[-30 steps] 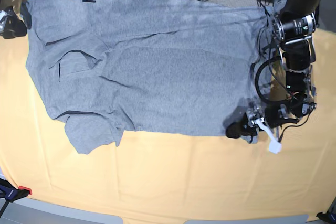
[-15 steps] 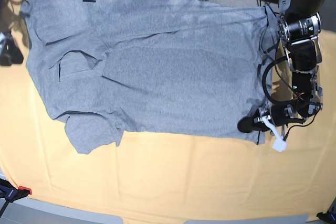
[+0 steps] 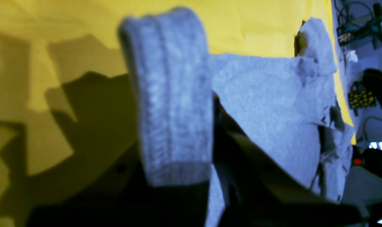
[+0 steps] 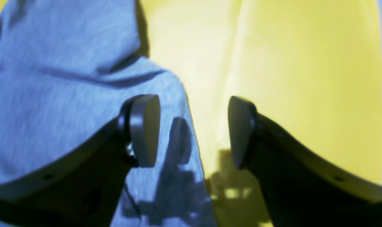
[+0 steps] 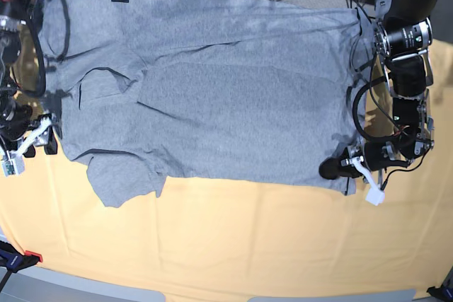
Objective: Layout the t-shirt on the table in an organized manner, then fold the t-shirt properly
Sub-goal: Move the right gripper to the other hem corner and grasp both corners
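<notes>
My left gripper pinched the t-shirt hem shut; my right gripper gaped empty over the table; lettering in plain view.

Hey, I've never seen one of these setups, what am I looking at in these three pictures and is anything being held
This is a robot with two arms working at a table covered in a yellow-orange cloth. One picture looks down from above; the other two come from cameras mounted at each arm's wrist, looking past its pincers.

A grey t-shirt lies spread on the cloth. In the overhead picture the robot's left gripper is on the right side, pinched shut on the shirt's bottom corner; its own wrist camera shows a blurred fold of grey fabric clamped between its jaws. The right gripper is on the overhead picture's left side. Its jaws are open and hold nothing, straddling the shirt's edge.
</notes>
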Available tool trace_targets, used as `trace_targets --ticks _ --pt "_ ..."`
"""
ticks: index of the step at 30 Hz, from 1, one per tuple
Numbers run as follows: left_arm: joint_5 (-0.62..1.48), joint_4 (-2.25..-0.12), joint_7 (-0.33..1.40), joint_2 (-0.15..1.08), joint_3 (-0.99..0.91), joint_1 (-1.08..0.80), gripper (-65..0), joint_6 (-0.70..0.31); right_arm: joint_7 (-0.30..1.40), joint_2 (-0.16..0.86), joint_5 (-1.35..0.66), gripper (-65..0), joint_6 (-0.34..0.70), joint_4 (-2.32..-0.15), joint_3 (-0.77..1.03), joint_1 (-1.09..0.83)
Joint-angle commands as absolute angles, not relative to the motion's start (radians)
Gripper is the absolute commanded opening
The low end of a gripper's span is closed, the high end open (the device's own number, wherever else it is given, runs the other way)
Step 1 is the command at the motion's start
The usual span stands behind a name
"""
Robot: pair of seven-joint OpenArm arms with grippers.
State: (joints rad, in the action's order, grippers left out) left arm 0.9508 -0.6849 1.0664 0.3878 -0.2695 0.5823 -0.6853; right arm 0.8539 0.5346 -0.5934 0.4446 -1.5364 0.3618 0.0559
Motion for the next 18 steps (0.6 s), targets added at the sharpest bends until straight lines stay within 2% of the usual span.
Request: trace_targets --ticks 1,3,11,13,18 --pt "0.976 -0.699 1.047 0.402 -0.274 0.616 -65.0 -0.69 0.837 0.559 -0.613 -27.5 0.436 -1.505 0.37 0.099" --pt "0.974 -0.699 1.047 0.402 -0.274 0.616 -65.0 -0.69 0.838 0.559 -0.652 -27.3 0.447 -1.385 0.37 0.156" --pt "0.959 -0.699 1.047 0.402 -0.274 0.616 -65.0 -0.689 0.891 0.56 -0.845 -27.3 0.661 -0.864 0.373 0.383" --pt "0.959 -0.699 1.047 0.402 -0.274 0.616 -65.0 -0.689 0.919 0.559 -0.893 -27.3 0.698 -0.801 0.373 0.41" --pt "0.959 -0.699 1.036 0.402 -0.274 0.616 -65.0 -0.689 0.947 0.545 -0.917 -27.3 0.698 -0.789 0.373 0.412"
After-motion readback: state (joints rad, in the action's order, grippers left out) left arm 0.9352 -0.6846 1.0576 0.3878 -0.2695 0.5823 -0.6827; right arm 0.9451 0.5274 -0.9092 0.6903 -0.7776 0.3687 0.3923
